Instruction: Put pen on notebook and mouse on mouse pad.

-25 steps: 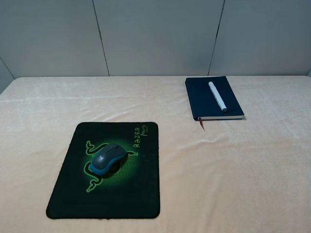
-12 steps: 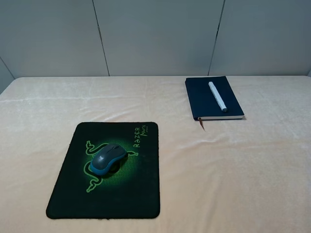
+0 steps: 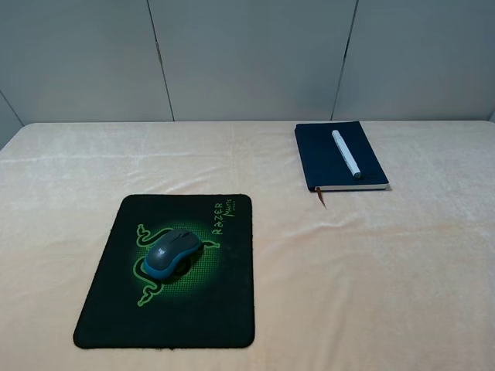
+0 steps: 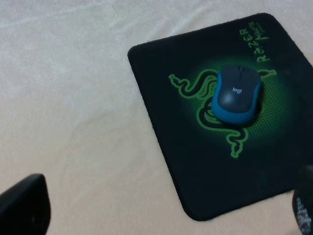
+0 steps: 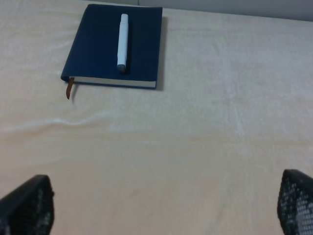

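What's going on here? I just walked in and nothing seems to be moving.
Nothing is being handled right now. The pen lies on the notebook, and the mouse sits on the mouse pad, so both placements look done. Both arms are back from the objects: the left gripper and the right gripper are open and empty, above the table.

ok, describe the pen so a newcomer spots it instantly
Find the dark navy notebook at the far right of the cloth-covered table. The pen lies on its cover, running along its length. It is the only slim white stick in the scene, with a small dark tip.
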### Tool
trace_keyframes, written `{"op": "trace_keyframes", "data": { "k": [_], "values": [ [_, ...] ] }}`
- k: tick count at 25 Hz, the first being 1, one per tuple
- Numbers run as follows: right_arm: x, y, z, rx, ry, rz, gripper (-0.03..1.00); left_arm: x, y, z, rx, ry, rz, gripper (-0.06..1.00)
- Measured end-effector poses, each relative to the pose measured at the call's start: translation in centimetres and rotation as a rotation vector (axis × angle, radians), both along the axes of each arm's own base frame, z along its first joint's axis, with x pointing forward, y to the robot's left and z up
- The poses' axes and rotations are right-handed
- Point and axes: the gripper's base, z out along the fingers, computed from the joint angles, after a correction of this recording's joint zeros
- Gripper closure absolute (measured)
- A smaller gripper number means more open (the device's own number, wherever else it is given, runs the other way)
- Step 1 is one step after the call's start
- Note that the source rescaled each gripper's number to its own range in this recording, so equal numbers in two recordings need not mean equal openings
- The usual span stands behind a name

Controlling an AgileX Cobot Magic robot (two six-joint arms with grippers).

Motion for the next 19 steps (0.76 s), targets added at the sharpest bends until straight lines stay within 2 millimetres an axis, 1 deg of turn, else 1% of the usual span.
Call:
{"op": "trace_keyframes", "data": {
  "k": [19],
  "values": [
    [0.0, 0.02, 0.0, 0.001, 0.0, 0.001, -0.03, 0.0, 0.0, 0.0, 0.0, 0.0, 0.0, -0.06]
  ]
}}
